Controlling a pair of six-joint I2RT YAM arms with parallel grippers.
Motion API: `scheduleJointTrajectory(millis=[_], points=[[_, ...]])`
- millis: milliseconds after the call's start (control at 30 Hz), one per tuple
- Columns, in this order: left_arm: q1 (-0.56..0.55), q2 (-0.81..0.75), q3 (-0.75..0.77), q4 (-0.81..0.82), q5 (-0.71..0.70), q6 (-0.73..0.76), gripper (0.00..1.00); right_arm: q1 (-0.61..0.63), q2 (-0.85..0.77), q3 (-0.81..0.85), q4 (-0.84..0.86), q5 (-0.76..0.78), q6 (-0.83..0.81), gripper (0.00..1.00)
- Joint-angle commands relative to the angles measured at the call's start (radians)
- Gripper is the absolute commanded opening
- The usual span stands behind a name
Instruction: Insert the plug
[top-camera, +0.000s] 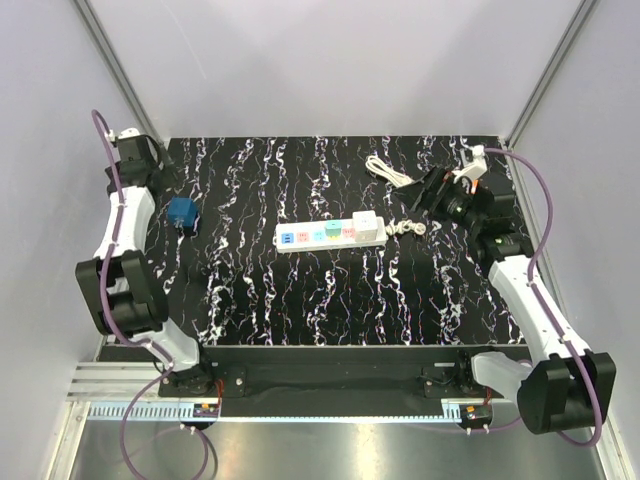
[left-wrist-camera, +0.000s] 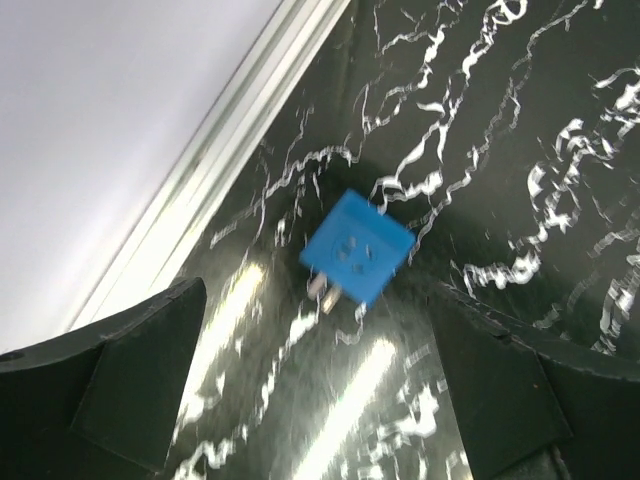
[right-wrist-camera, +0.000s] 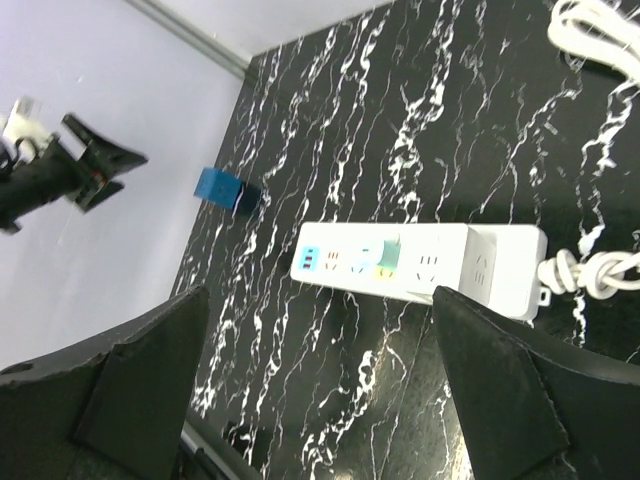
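- Step in hand, by the look of it: the approach to the blue plug (top-camera: 182, 214), not yet picked up and nowhere near a socket.
- Resting on the marbled black table (top-camera: 300, 300) at middle left of the top view, well apart from the white power strip (top-camera: 330, 233) at frame centre.
- In the left wrist view: just above the middle of the frame, socket-like face toward the camera, metal prongs (left-wrist-camera: 322, 290) poking out at its lower left edge, so apparently lying on its side rather than prongs-down.
- Left gripper (left-wrist-camera: 320, 340): spread wide, holding nothing. Dark fingers (left-wrist-camera: 130, 390) at lower left and lower right of that view, plug ahead of and between them, untouched.
- Right gripper (right-wrist-camera: 320, 330): likewise fully parted and empty, hovering at upper right of the top view, near the strip's cord end. Strip lengthwise across the middle of the right wrist view, white cable (right-wrist-camera: 590, 270) knotted at the right edge.
- Next move, as a guess: advance and lower the left gripper until both fingers bracket the cube, then close on two flat opposite sides, clear of the prongs.
- After that: lift, carry rightward to the strip, turn prongs down over a free socket, press straight in. Right gripper well placed to steady the strip.
- Risk: cube slanted relative to the fingers, likely to twist or slide on the glossy top if pinched on corners.
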Motion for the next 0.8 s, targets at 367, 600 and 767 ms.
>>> scheduleJointTrajectory(millis=[367, 600, 767], points=[[0.015, 0.431, 0.272, -0.057, 0.17, 0.127, 0.94, -0.005, 0.035, 0.007, 0.023, -0.064, -0.029, 1.0], [0.004, 0.372, 0.151, -0.075, 0.282, 0.03, 0.85, -0.003, 0.075, 0.015, 0.02, -0.083, -0.03, 1.0], [-0.031, 0.209, -0.019, -0.048, 0.234, -0.07, 0.82, -0.003, 0.101, 0.03, 0.017, -0.101, -0.032, 1.0]])
